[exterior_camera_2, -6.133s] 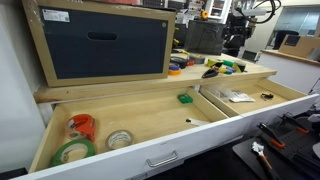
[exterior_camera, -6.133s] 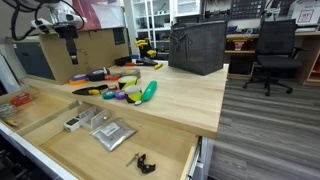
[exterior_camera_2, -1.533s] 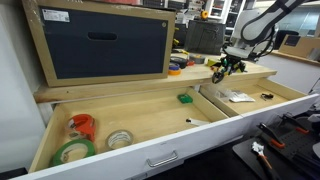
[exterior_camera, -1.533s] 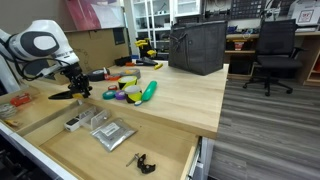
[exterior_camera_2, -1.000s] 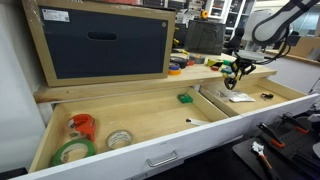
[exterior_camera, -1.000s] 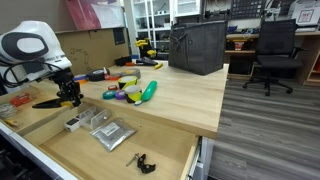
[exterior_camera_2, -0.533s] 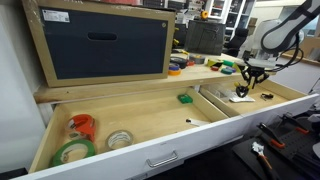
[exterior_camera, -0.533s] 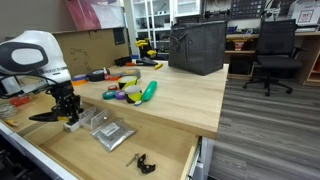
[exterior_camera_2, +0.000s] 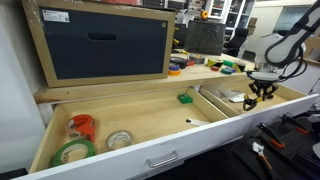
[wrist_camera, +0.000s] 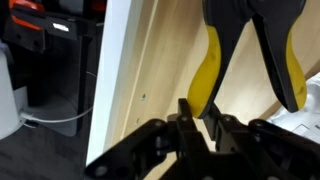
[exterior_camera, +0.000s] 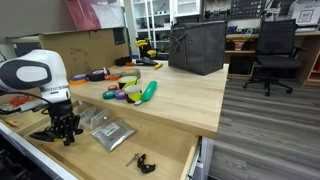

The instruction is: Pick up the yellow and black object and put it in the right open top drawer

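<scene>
My gripper (exterior_camera: 64, 134) is shut on the yellow and black object (exterior_camera: 47, 136), a slim clamp with yellow handles. It hangs low inside the right open top drawer (exterior_camera: 160, 143), just above the pale bottom near its far end. In the exterior view from the other side the gripper (exterior_camera_2: 262, 95) sits over that same drawer (exterior_camera_2: 292, 94), with the clamp (exterior_camera_2: 250, 101) sticking out sideways. In the wrist view the fingers (wrist_camera: 189, 113) pinch one yellow handle (wrist_camera: 211, 62), the second handle (wrist_camera: 284, 62) spreads to the right, and the drawer's wood lies behind.
A silver pouch (exterior_camera: 110, 133) and a small black clip (exterior_camera: 140, 160) lie in the same drawer. Coloured tools (exterior_camera: 127, 91) and a black bag (exterior_camera: 196, 47) are on the tabletop. The neighbouring drawer holds tape rolls (exterior_camera_2: 76, 150) and a green piece (exterior_camera_2: 185, 98).
The gripper has carried the clamp from beside the tabletop edge down into the drawer and towards the drawer's front. It has gone from open to shut on the clamp.
</scene>
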Tool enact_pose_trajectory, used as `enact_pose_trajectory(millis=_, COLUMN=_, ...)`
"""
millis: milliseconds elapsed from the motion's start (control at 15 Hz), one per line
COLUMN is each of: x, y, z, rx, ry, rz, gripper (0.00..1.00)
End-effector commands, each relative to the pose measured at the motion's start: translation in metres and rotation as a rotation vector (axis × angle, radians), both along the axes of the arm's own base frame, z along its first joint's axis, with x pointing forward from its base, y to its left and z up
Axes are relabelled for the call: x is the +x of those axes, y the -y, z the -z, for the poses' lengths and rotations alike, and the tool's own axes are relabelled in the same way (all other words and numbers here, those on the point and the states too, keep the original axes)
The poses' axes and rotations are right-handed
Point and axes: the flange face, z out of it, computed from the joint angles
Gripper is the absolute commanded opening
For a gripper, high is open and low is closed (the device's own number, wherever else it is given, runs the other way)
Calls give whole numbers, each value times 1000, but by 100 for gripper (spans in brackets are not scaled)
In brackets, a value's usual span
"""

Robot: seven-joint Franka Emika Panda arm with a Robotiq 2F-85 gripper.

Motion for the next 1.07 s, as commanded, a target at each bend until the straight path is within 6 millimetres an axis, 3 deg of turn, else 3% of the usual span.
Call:
enact_pose_trajectory(millis=0, x=0, y=5, z=21, rx=-25, ry=-14, rz=72, gripper=5)
enact_pose_trajectory(millis=333, x=-1, y=-3, z=39, rx=-47, ry=-24, rz=107, gripper=5)
enact_pose_trajectory(millis=1000, x=20, y=-28, z=35, rx=-83, ry=37, rz=126, gripper=5)
